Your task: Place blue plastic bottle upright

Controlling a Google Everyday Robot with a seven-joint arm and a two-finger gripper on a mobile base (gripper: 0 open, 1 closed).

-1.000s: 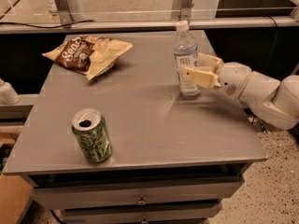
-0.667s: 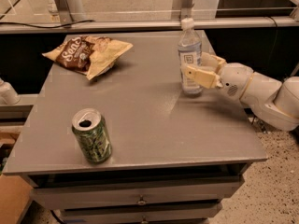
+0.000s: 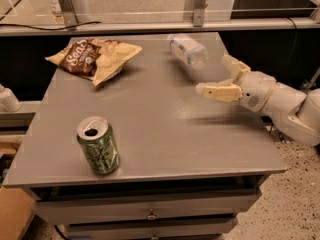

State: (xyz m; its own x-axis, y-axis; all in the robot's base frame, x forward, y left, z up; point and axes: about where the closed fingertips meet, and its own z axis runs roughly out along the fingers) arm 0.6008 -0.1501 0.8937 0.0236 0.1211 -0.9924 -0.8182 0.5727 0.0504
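The blue plastic bottle lies tipped over on its side near the back of the grey table, its cap end toward the back left. My gripper is to the right of the bottle and a little nearer to me. It is open and empty, with one finger up behind and one finger below. It is not touching the bottle.
A green soda can stands upright at the front left of the table. A brown and yellow chip bag lies at the back left. A railing runs behind the table. Drawers sit under the tabletop.
The bottle was upright between my fingers; now it has fallen over toward the back left and lies on its side. My gripper has opened and stayed about where it was.
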